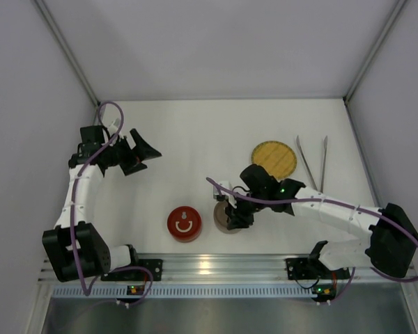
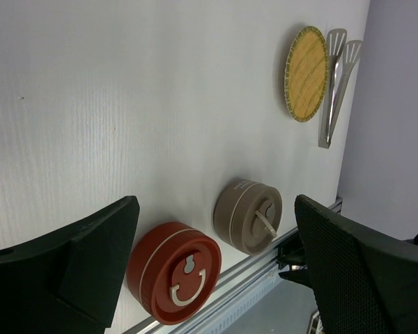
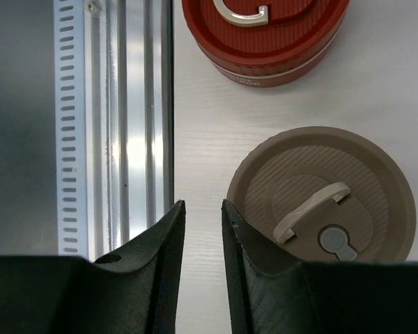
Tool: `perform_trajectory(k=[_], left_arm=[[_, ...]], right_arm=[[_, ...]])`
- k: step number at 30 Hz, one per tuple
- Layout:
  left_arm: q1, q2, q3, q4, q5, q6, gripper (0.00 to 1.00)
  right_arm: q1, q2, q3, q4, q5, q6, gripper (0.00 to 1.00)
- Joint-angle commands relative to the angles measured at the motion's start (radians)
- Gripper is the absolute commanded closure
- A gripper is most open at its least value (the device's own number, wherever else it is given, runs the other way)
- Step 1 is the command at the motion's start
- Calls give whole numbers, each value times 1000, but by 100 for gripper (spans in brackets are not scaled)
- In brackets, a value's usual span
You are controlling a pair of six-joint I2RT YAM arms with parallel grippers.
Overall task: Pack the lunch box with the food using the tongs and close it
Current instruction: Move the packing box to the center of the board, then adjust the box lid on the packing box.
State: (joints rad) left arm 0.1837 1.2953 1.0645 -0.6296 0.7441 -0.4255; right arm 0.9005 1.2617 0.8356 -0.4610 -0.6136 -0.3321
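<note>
Two round lidded lunch box containers stand near the front rail. The tan one has a pale lid handle tilted up, and the red one sits to its left. My right gripper hovers over the tan container's right rim. Its jaws are a narrow gap apart, and only bare table shows between them. My left gripper is wide open at the far left, holding nothing. The silver tongs lie beside the yellow woven plate. The food is out of view.
The aluminium rail runs along the table's near edge, just nearer me than my right gripper's fingers. White walls close in the table's back and sides. The woven plate and the tongs are at the back right.
</note>
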Motion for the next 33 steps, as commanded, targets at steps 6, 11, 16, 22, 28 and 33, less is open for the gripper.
perform_trajectory(k=[6,11,16,22,28,33], left_arm=[[2,-53,34,-25,3,53,2],[2,-53,31,-32,15,79,2],[2,-59,28,-44,24,113,2],[2,-48,31,-41,26,117,2],[2,-39,23,-16,20,96,2],[2,-21,29,-35,14,103,2]], right_arm=[[18,60,30,30,-67,-15,75],[18,49,46,65,-140,19,78],[-64,-25,95,38,-143,57,86],[-120,-77,97,-4,-68,56,100],[-103,19,114,-30,234,88,100],[-58,39,134,-30,348,81,100]])
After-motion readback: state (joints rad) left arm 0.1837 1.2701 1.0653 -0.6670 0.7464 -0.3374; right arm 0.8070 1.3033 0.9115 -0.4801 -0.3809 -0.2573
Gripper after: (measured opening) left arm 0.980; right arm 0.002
